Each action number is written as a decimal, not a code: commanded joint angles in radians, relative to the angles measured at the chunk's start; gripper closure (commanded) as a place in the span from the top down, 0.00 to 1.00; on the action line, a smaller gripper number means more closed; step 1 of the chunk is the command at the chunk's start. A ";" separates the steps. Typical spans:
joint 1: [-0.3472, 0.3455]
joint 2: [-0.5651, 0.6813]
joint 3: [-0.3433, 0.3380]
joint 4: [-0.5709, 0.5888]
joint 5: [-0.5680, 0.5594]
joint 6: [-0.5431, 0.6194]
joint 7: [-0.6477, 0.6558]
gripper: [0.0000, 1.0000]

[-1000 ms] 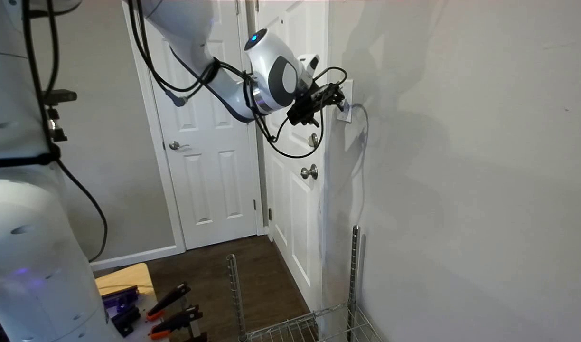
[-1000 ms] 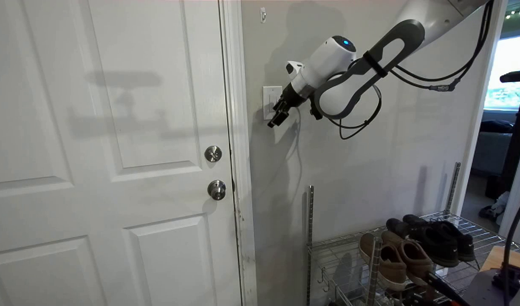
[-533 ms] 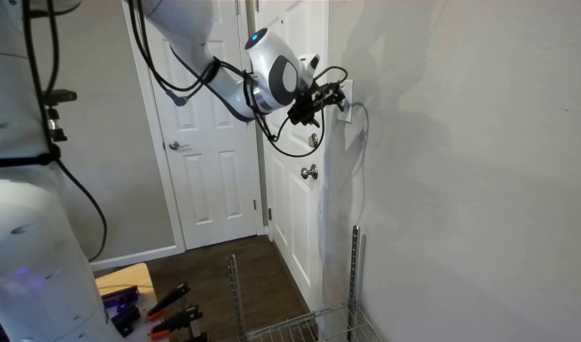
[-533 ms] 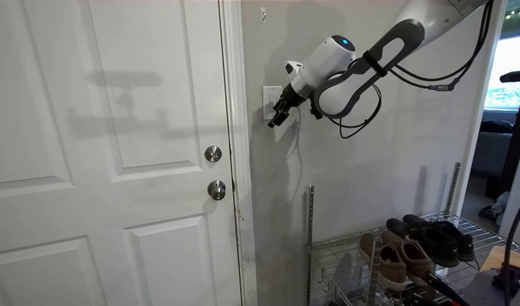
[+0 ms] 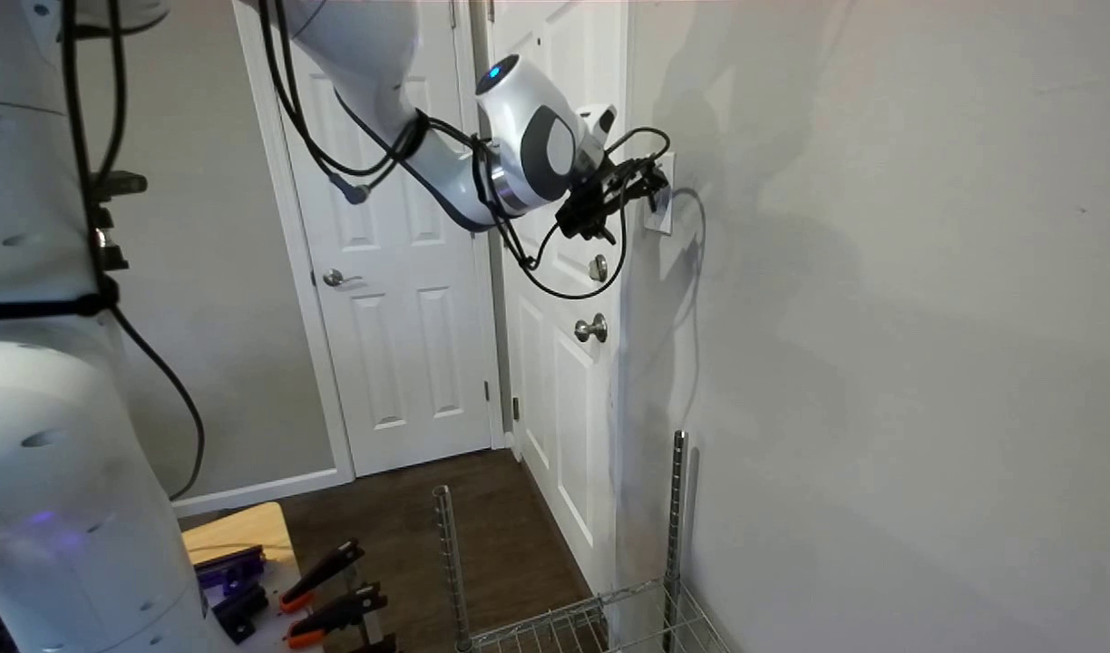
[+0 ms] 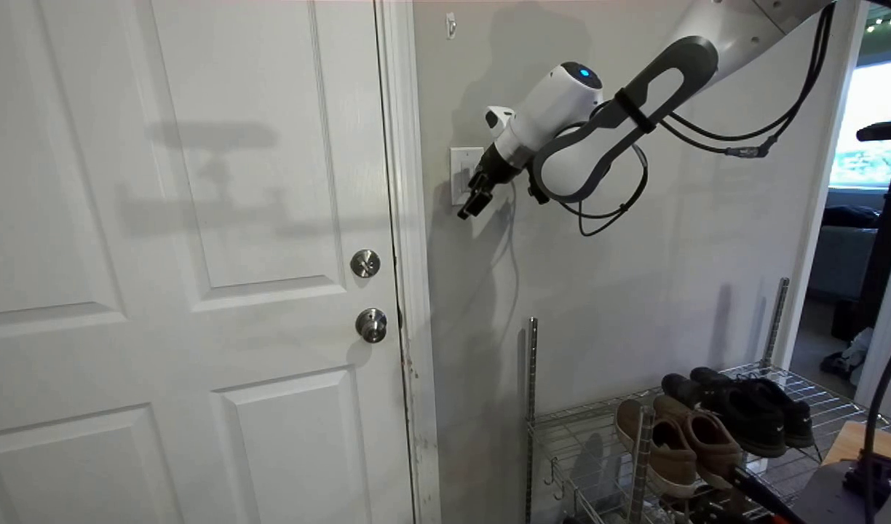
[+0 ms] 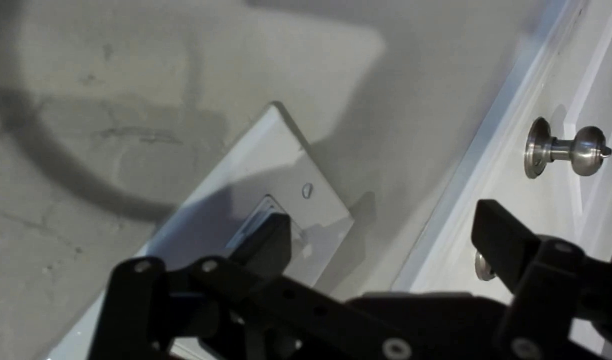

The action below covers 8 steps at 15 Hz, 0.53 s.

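Gripper: (image 7: 381,230) fingers spread wide, nothing pinched, tilted with the wrist
Plate: (image 7: 286,165) white, screwed flat to wall (image 7: 111,125), just beside the door frame (image 6: 409,255)
Switch: (image 7: 256,218) set in plate, partly hidden by one finger; touching or not, couldn't tell
Tilt: apparently why one finger stood before switch, other off on the door (image 6: 234,342) side
Cables: (image 5: 413,136) strapped along arm (image 6: 576,171), likely against snagging
Clamps: (image 5: 337,613) orange-tipped, by the robot's lower body, presumably pinning its mount
Wall surface: scuffed, pale, arm shadows across it
Door: white, panelled, knob (image 6: 371,325) and deadbolt (image 6: 365,263) near plate-side edge
Rack: (image 6: 532,371) wire, against wall, shoes (image 6: 751,422) on it, probably kept handy for the door
Floor: (image 5: 392,508) dark brown
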 commanded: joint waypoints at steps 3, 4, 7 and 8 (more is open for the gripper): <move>-0.004 0.027 -0.008 0.043 -0.020 -0.026 -0.028 1.00; -0.004 0.031 -0.008 0.047 -0.020 -0.027 -0.028 1.00; -0.003 0.032 -0.007 0.048 -0.020 -0.027 -0.029 1.00; -0.003 0.030 -0.006 0.046 -0.019 -0.025 -0.028 1.00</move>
